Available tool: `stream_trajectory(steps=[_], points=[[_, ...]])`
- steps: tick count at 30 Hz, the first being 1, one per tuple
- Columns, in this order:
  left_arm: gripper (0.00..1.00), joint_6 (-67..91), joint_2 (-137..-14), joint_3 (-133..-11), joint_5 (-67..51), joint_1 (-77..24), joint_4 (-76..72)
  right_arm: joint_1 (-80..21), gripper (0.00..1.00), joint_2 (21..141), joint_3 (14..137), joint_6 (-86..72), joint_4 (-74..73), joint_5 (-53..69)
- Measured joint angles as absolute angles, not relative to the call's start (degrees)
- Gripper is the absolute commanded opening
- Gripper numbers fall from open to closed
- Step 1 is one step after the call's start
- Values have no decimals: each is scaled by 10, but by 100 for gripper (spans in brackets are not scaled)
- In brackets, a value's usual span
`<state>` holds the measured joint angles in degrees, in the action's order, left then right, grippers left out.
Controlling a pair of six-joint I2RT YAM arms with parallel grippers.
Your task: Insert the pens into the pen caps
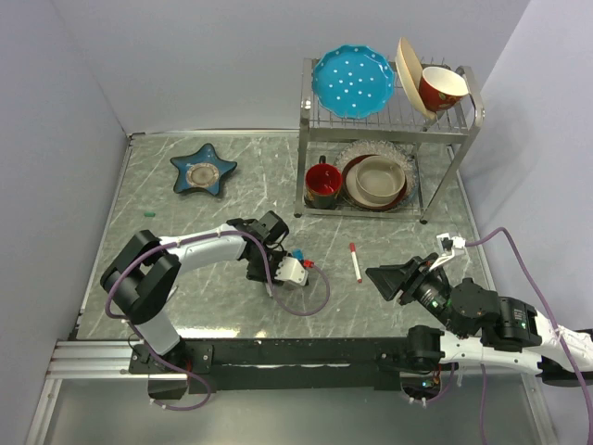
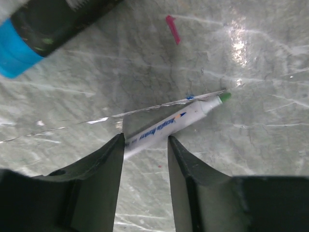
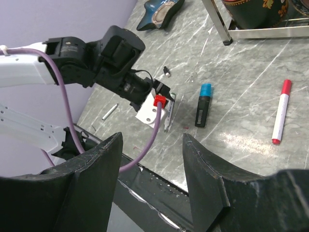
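Observation:
In the left wrist view a thin white pen (image 2: 174, 121) with a green tip lies flat on the marble table. Its tail end sits between the tips of my left gripper (image 2: 145, 140), which is open and straddles it just above the table. A thick black marker (image 2: 29, 29) with a blue end lies just beyond; the right wrist view shows the marker (image 3: 203, 104) too. A white pen (image 1: 355, 262) with a red cap lies mid-table. A small black pen cap (image 3: 166, 71) lies behind the left arm. My right gripper (image 3: 152, 140) hovers open and empty at the near right.
A metal dish rack (image 1: 468, 130) with plates, bowls and a red mug stands at the back right. A blue star-shaped dish (image 1: 202, 171) sits at the back left. A slim grey stick (image 3: 110, 111) lies near the table's front edge. The left arm's purple cable (image 1: 315, 301) loops over the table.

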<state>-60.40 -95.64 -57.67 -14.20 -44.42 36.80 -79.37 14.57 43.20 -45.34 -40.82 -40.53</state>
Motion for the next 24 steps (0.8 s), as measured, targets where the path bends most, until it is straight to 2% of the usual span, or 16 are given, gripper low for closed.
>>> stream_trajectory(steps=[7,11,20,24], points=[[33,-600,-949,-548,-136,-443,331,-794,60,146,436,-453,-407,-405],[22,-570,-938,-535,-136,-443,314,-794,60,149,439,-451,-403,-405],[5,-465,-923,-512,-131,-451,269,-794,60,153,439,-451,-392,-396],[1,-401,-907,-493,-134,-460,248,-794,60,153,436,-454,-384,-392]])
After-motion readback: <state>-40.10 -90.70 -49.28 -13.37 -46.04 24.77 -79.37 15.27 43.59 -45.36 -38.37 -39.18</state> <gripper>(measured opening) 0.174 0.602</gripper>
